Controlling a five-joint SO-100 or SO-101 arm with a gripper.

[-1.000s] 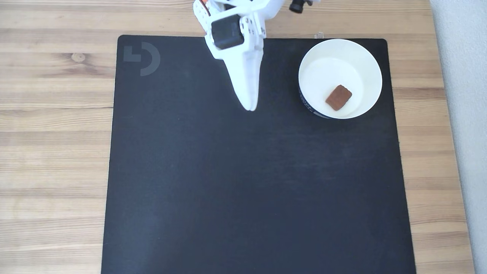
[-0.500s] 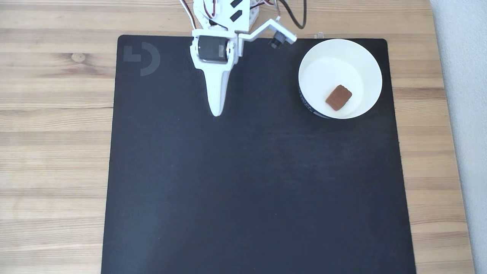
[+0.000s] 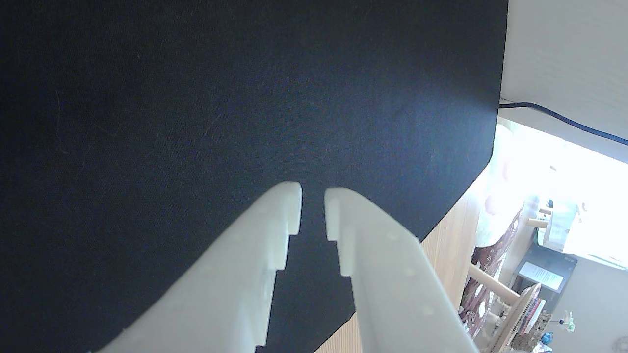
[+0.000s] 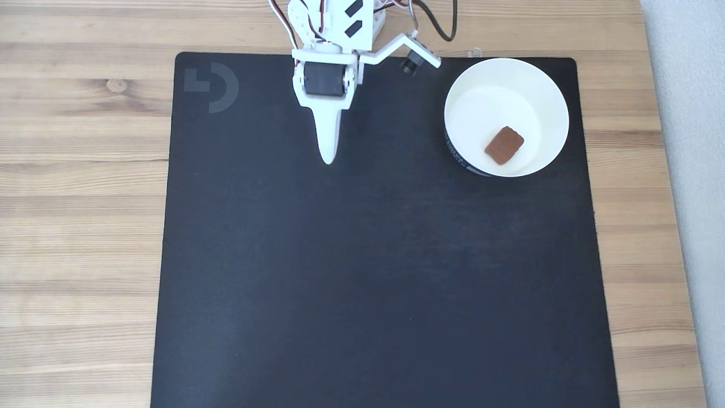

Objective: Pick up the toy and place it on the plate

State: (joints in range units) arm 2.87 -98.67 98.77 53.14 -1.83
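mat [image 4: 374, 272]: black matt cloth | table [image 4: 79, 187]: grained wood | plate [image 4: 552, 102]: white, smooth | toy [image 4: 503, 145]: brown, matt | gripper [image 3: 313, 193]: white matt plastic

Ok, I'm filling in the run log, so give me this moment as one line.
toy: lying in plate | gripper: empty, narrow gap between fingers, over mat, apart from plate | task: placement looks done
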